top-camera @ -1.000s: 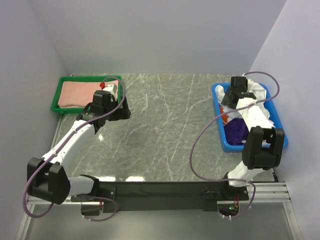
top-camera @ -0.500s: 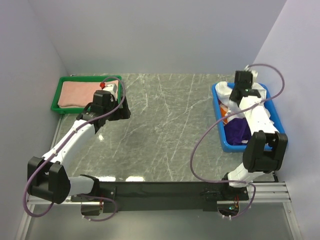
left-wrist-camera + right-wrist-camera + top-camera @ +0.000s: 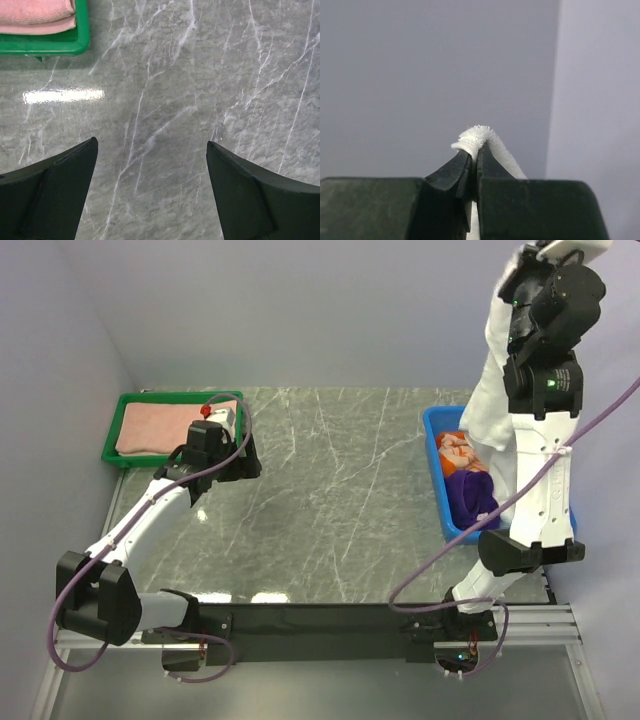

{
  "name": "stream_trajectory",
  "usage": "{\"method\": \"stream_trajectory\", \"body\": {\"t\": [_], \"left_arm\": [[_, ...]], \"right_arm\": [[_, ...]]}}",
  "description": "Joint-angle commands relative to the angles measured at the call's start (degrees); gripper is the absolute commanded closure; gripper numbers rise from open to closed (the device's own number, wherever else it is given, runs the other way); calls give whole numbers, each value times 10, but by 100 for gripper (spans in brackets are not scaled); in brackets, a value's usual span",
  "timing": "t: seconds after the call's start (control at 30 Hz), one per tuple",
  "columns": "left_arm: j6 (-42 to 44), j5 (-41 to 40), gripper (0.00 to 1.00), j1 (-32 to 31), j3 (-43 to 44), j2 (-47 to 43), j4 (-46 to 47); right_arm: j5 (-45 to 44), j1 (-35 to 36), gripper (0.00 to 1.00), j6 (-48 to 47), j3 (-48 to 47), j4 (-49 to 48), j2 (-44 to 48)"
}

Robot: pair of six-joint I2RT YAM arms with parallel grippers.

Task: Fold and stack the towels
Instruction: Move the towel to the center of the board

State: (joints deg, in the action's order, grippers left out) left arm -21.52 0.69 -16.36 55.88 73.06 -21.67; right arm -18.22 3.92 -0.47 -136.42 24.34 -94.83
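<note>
Top external shows a white towel (image 3: pixel 492 390) hanging limp from my right gripper (image 3: pixel 474 159) up high, long axis vertical, lower end over the blue bin (image 3: pixel 437 502). Only the right wrist shows the jaws pinched tight on its fluffy fold. My left gripper (image 3: pixel 152 145) gapes wide, holding nothing, above the marble table (image 3: pixel 165 75).

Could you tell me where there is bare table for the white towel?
The tabletop is bare from the left end effector to the blue bin. Crowded: the bin, holding an orange towel and purple towel, and the green tray, filled by a pink towel.
</note>
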Motion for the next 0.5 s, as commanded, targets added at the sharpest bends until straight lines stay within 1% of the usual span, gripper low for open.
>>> {"method": "stream_trajectory", "body": {"t": [0.0,0.03,0.1,0.13,0.2,0.27,0.3,0.37,0.43,0.47], "left_arm": [[6,-4,5,-1,15,4,17],[6,-5,5,-1,16,4,17],[6,-4,6,-1,16,7,16],[7,-4,6,-1,17,8,16],[7,-5,6,-1,17,7,15],[7,-4,6,0,18,7,14],[6,-7,6,-1,19,7,13],[3,-39,6,1,19,3,11],[-6,-57,6,6,20,-1,8],[-11,-64,6,10,21,-3,3]], "right_arm": [[73,66,100,-80,1,-144,-10],[85,83,100,-93,6,-199,-8],[120,110,100,-112,-11,-234,-18],[137,134,100,-110,-26,-242,-25],[179,154,100,-96,-66,-242,-51],[206,184,100,-81,-70,-235,-58],[228,195,100,-79,-59,-228,-58],[247,236,100,-75,-26,-199,-41],[267,267,100,-74,59,-162,-17],[273,299,100,-81,96,-149,14]]}}
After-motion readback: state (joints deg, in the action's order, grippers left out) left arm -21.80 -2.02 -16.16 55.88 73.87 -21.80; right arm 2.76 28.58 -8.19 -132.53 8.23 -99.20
